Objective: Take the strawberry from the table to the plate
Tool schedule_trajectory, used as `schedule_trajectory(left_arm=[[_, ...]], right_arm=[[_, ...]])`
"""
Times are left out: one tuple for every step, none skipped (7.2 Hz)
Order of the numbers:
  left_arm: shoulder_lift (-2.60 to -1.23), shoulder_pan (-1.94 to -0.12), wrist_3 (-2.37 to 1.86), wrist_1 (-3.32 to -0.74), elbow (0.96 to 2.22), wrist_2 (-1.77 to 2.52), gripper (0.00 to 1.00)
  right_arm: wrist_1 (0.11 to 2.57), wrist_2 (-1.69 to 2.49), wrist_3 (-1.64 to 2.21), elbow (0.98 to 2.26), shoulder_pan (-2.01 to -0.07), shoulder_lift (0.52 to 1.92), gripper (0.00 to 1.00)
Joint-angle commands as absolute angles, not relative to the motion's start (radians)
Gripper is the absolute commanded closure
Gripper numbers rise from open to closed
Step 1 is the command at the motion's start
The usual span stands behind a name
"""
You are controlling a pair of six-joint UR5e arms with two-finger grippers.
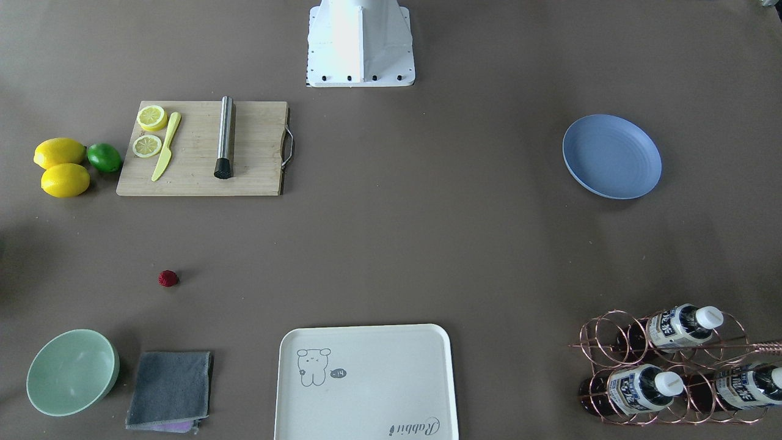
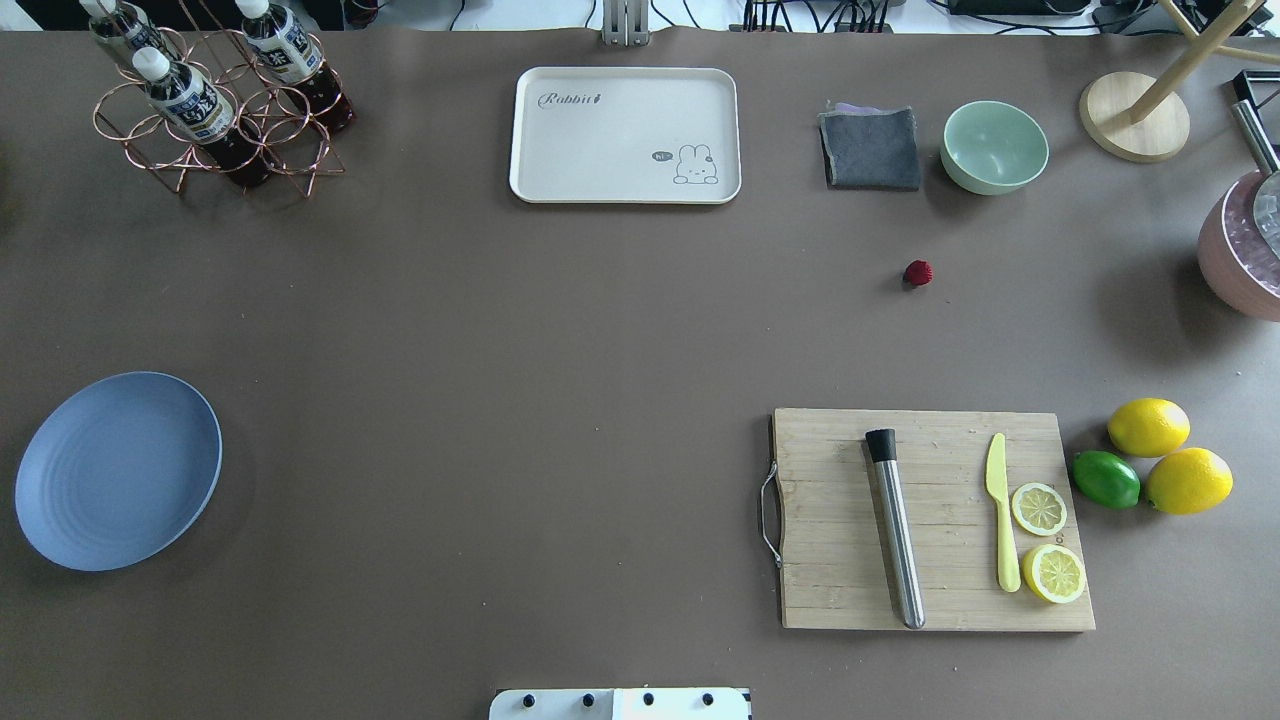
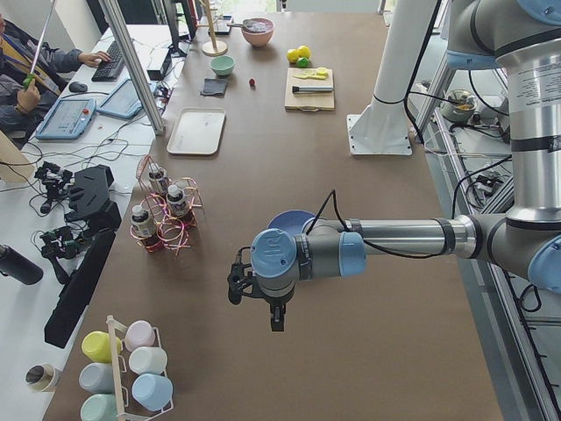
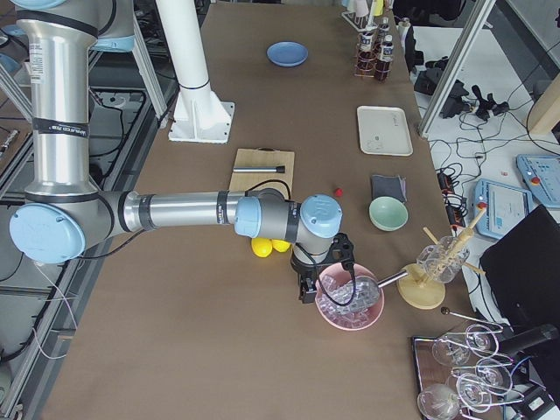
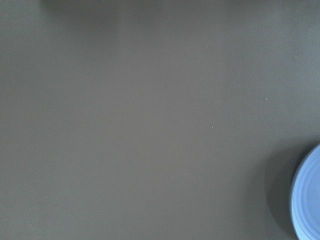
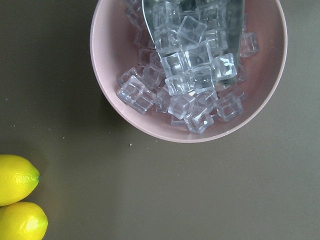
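On the desk, the plate lies well to the robot's left of the cutting board, the left end effector and right end effector hang well apart from the board on either side, whether parted or closed I cannot tell, and the strawberry, too round to show an axis, rests beyond the board, well apart from both.

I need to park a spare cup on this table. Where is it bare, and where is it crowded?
The widest bare stretch of table lies in the middle, between the plate, the white tray and the cutting board. The plate itself holds nothing. Crowded: the side with cloth, green bowl, strawberry, lemons and lime.
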State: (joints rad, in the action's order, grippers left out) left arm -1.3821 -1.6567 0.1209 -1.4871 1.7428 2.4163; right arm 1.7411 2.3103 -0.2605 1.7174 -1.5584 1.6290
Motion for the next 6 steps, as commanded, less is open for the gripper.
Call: schedule_trajectory(left_arm=[[-1.381,-1.66,0.129,-1.485,1.755,2.427,0.03],[-1.382,-1.661,0.121,-1.482,1.761,2.419,0.03],[-1.382,-1.663,0.12,-1.483,1.758,2.413,0.03],[-1.382,-1.664,0.12,-1.483,1.77,2.384,0.03],[-1.349,-1.664,0.12,-1.486,1.791,2.376,0.03],[-1.341,-1.664,0.121,-1.486,1.802,2.369,0.03]], right_arm=[[1.741,2.31,-0.261,1.717,-1.557,1.629,0.0],[1.74,2.31,-0.261,1.717,-1.557,1.629,0.0],[1.74,2.31,-0.261,1.718,-1.557,1.629,0.0],[1.74,2.31,-0.261,1.718,-1.557,1.631,0.0],[1.74,2.31,-0.261,1.718,-1.559,1.631,0.0],[1.74,2.306,-0.261,1.718,-1.559,1.631,0.0]])
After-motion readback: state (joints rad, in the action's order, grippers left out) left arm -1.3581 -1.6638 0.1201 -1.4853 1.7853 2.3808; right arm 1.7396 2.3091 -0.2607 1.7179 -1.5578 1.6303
